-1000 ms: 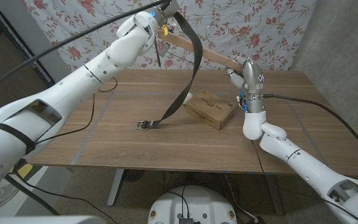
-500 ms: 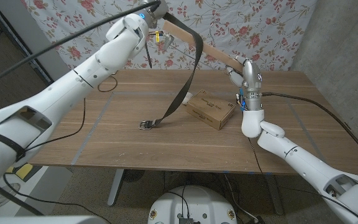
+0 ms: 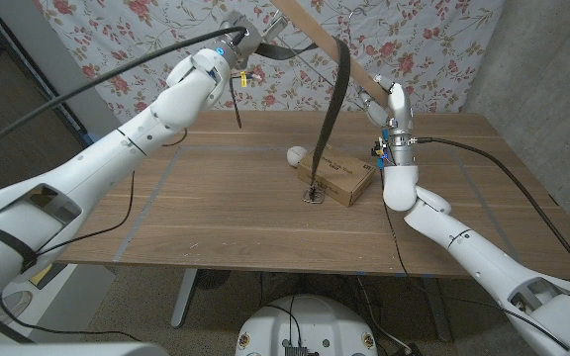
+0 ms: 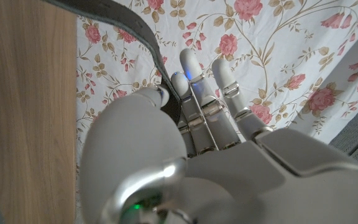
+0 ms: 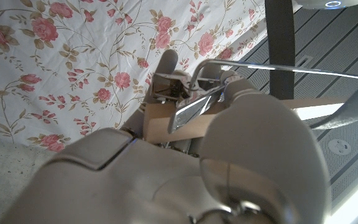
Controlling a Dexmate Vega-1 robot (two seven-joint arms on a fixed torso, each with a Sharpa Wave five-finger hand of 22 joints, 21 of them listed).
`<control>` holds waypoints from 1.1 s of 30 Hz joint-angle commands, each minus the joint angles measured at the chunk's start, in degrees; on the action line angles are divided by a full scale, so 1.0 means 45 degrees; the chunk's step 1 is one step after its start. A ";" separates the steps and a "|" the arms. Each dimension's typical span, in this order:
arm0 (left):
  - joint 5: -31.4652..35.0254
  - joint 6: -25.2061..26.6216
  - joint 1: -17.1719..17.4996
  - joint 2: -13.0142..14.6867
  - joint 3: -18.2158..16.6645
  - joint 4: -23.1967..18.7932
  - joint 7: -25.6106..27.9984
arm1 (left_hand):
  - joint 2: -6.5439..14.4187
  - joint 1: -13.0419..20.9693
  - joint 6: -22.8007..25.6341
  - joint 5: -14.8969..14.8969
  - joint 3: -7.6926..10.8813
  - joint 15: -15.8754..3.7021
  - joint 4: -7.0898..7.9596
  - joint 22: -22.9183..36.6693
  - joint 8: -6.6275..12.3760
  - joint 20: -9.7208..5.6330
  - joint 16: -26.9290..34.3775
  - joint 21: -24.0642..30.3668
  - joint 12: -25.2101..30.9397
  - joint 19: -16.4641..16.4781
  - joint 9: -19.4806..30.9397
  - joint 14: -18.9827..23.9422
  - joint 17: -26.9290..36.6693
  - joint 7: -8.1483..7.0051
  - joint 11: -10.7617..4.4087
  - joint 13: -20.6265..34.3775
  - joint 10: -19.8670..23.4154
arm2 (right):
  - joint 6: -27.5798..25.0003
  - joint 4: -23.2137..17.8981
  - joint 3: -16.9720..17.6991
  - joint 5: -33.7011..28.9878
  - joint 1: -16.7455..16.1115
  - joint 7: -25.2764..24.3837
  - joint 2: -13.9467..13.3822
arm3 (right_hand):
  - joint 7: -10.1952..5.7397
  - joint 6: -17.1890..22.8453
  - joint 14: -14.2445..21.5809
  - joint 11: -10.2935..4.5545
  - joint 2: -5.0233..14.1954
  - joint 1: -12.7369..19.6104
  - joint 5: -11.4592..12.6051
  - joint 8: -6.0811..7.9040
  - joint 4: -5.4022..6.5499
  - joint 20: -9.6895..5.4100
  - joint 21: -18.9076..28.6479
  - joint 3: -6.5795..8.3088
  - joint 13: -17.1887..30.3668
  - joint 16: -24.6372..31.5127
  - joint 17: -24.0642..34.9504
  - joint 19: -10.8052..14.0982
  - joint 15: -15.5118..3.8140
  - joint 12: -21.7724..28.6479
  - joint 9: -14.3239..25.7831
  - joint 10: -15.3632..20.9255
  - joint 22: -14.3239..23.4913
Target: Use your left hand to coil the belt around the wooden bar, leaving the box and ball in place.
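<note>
Above the cardboard box [image 3: 332, 176], the belt [image 3: 336, 109] now hangs draped over the wooden bar [image 3: 327, 47], buckle lifted beside the ball [image 3: 295, 155], left hand [image 3: 246, 40] pinching its end, right hand [image 3: 382, 105] gripping the bar, so coiling has begun.

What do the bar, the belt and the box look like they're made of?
The bar: pale, matte wood by its light tan colour. The belt: dark, matte and limp, likely leather or webbing, with a shiny metal buckle. The box: plain brown cardboard, printed on top.
</note>
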 commanded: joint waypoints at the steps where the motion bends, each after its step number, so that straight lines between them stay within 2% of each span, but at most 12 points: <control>1: -0.1098 0.0109 0.0794 0.0312 0.0110 -0.0138 0.0712 | 0.0158 0.0243 0.0343 0.0087 -0.0066 -0.0643 -0.0019 0.0005 0.1076 -0.0223 -0.0105 -0.0065 -0.0012 0.0032 0.0882 0.0154 0.0032 -0.0239 -0.0686 0.0023 0.0698 | -0.2173 -0.0556 0.0534 -0.0744 -0.0025 0.0131 0.0736 | 0.0121 0.0065 0.0061 0.0064 0.0725 0.0648 0.0053 -0.0002 0.0506 -0.1782 -0.0022 0.0485 0.0070 0.0029 0.0011 0.0018 -0.1234 0.0030 0.0064 0.0009 0.0029; 2: -0.1163 0.0097 0.0891 0.0371 0.0101 -0.0253 0.0720 | 0.0163 0.0255 0.0271 0.0084 -0.0070 -0.0640 -0.0027 0.0003 0.1085 -0.0226 -0.0134 -0.0065 -0.0016 0.0038 0.0932 0.0152 0.0037 -0.0230 -0.0680 0.0010 0.0708 | -0.2498 -0.0554 0.0533 -0.0743 0.0037 0.0140 0.0796 | 0.0120 0.0086 0.0062 0.0060 0.0725 0.0650 0.0053 0.0003 0.0506 -0.1778 -0.0020 0.0484 0.0038 0.0030 0.0011 0.0026 -0.1234 0.0018 0.0061 0.0028 0.0028; 4: -0.1435 0.0063 0.1104 0.0440 0.0037 -0.0468 0.0742 | 0.0170 0.0263 0.0299 0.0080 -0.0074 -0.0643 -0.0031 0.0002 0.1089 -0.0227 -0.0153 -0.0066 -0.0014 0.0036 0.0912 0.0159 0.0041 -0.0233 -0.0668 0.0014 0.0705 | -0.4051 -0.0838 0.0477 -0.1469 0.0119 -0.0120 0.0897 | 0.0132 0.0108 0.0066 0.0065 0.0730 0.0660 0.0053 -0.0004 0.0504 -0.1766 -0.0015 0.0484 0.0060 0.0032 0.0009 0.0036 -0.1235 0.0025 0.0042 0.0012 0.0029; 5: -0.1507 0.0041 0.1208 0.0481 0.0029 -0.0576 0.0772 | 0.0170 0.0264 0.0298 0.0079 -0.0076 -0.0642 -0.0031 0.0001 0.1085 -0.0225 -0.0159 -0.0066 -0.0015 0.0040 0.0905 0.0159 0.0042 -0.0231 -0.0654 0.0011 0.0707 | -0.4459 -0.0844 0.0429 -0.1548 0.0212 -0.0159 0.0950 | 0.0150 0.0098 0.0075 0.0059 0.0739 0.0672 0.0052 -0.0012 0.0501 -0.1770 0.0003 0.0484 0.0044 0.0036 0.0008 0.0077 -0.1236 0.0017 0.0042 0.0016 0.0033; 8: -0.1722 -0.0040 0.1546 0.0594 0.0001 -0.0909 0.0892 | 0.0181 0.0276 0.0331 0.0074 -0.0080 -0.0639 -0.0037 0.0004 0.1084 -0.0206 -0.0184 -0.0062 -0.0005 0.0045 0.0873 0.0167 0.0048 -0.0236 -0.0666 0.0029 0.0705 | -0.5562 -0.0807 0.0269 -0.1741 0.0528 -0.0335 0.1105 | 0.0136 0.0144 0.0088 0.0052 0.0748 0.0697 0.0048 -0.0013 0.0493 -0.1781 0.0036 0.0483 0.0007 0.0041 0.0005 0.0142 -0.1236 0.0018 0.0029 0.0074 0.0040; 12: -0.1926 -0.0082 0.1966 0.0679 -0.0061 -0.1301 0.0925 | 0.0193 0.0282 0.0325 0.0062 -0.0097 -0.0641 -0.0038 0.0014 0.1073 -0.0222 -0.0212 -0.0055 -0.0023 0.0029 0.0843 0.0197 0.0057 -0.0186 -0.0653 0.0000 0.0702 | -0.6389 -0.0685 -0.0053 -0.1975 0.0952 -0.0489 0.1030 | 0.0142 0.0156 0.0107 0.0050 0.0752 0.0713 0.0045 -0.0019 0.0488 -0.1768 0.0054 0.0480 0.0008 0.0052 0.0008 0.0170 -0.1238 0.0025 0.0025 0.0084 0.0044; 20: -0.2353 -0.0392 0.2470 0.0823 -0.0264 -0.1897 0.0790 | 0.0217 0.0304 0.0313 0.0046 -0.0111 -0.0632 -0.0049 0.0009 0.1072 -0.0201 -0.0267 -0.0048 -0.0023 0.0045 0.0825 0.0215 0.0074 -0.0208 -0.0661 0.0009 0.0690 | -0.6965 -0.0444 -0.0299 -0.1196 0.1485 -0.0266 0.0989 | 0.0131 0.0164 0.0170 0.0033 0.0756 0.0758 0.0026 -0.0050 0.0483 -0.1781 0.0088 0.0462 0.0034 0.0103 0.0021 0.0191 -0.1236 0.0045 0.0029 0.0074 0.0048; 28: -0.2654 -0.0784 0.2743 0.0689 -0.0260 -0.2189 0.0860 | 0.0232 0.0324 0.0344 0.0025 -0.0139 -0.0637 -0.0061 0.0009 0.1065 -0.0190 -0.0332 -0.0038 -0.0033 0.0055 0.0761 0.0244 0.0093 -0.0195 -0.0650 -0.0006 0.0693 | -0.8049 0.0006 -0.0614 -0.1080 0.1986 -0.0407 0.1009 | 0.0133 0.0168 0.0177 0.0028 0.0752 0.0776 0.0013 -0.0050 0.0492 -0.1774 0.0108 0.0444 0.0105 0.0127 0.0022 0.0196 -0.1232 0.0083 0.0075 0.0046 0.0047; 33: -0.2747 -0.0630 0.3126 0.0643 -0.0429 -0.2751 0.0583 | 0.0239 0.0340 0.0354 0.0011 -0.0157 -0.0640 -0.0070 0.0004 0.1074 -0.0181 -0.0376 -0.0035 -0.0036 0.0070 0.0743 0.0278 0.0109 -0.0160 -0.0612 -0.0014 0.0704 | -0.8694 0.0475 -0.0852 -0.1049 0.2288 -0.0495 0.0987 | 0.0142 0.0167 0.0181 0.0036 0.0753 0.0789 0.0000 -0.0085 0.0500 -0.1787 0.0120 0.0431 0.0074 0.0148 0.0023 0.0199 -0.1232 0.0076 0.0058 0.0066 0.0045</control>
